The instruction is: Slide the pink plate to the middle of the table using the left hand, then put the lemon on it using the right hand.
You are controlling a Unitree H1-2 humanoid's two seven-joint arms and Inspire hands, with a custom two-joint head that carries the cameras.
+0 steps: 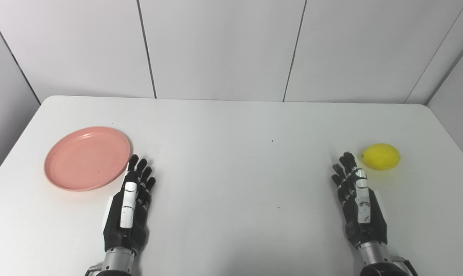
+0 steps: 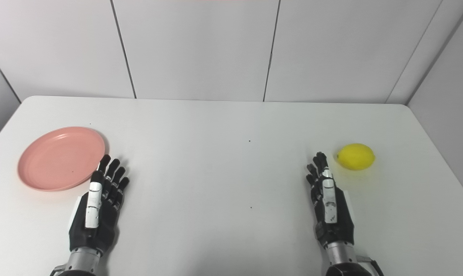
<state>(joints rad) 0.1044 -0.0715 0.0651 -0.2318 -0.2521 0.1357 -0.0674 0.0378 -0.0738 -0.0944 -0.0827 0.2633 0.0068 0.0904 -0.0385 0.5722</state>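
A pink plate [image 1: 86, 158] lies empty on the left side of the white table [image 1: 231, 172]. My left hand [image 1: 131, 205] rests flat and open on the table just right of the plate's near right rim, fingertips close to it and holding nothing. A yellow lemon [image 1: 381, 156] lies on the right side of the table. My right hand [image 1: 357, 201] rests open and empty just left of and nearer than the lemon, a small gap between fingertips and fruit. The plate [image 2: 61, 158] and the lemon [image 2: 356, 156] also show in the right eye view.
Grey wall panels [image 1: 224, 46] stand behind the table's far edge. Side walls close in at the left and right. A few small dark specks [image 1: 272, 141] mark the tabletop between my hands.
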